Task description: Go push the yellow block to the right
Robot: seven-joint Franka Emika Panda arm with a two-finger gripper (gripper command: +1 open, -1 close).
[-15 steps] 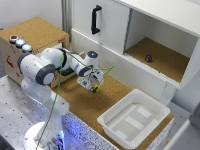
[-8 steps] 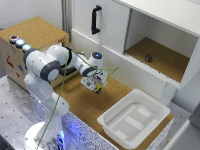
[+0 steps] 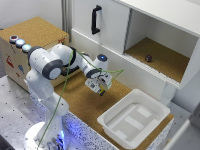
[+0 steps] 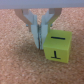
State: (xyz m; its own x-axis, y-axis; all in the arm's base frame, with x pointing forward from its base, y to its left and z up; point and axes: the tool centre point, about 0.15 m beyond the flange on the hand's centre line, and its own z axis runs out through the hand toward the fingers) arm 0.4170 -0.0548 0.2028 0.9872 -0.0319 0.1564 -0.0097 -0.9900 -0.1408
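On the cork bench (image 3: 82,107), the closed claw (image 4: 39,44) touches the yellow block (image 4: 57,45); next, a steady sideways shove toward three o'clock.

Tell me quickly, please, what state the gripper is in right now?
Gripper: shut, fingers pressed together and holding nothing; the yellow block sits right beside the fingertips, not between them.

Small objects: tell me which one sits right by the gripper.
The yellow block, on the cork mat beside the shut gripper. The dark ball lies far off inside the open cabinet compartment.
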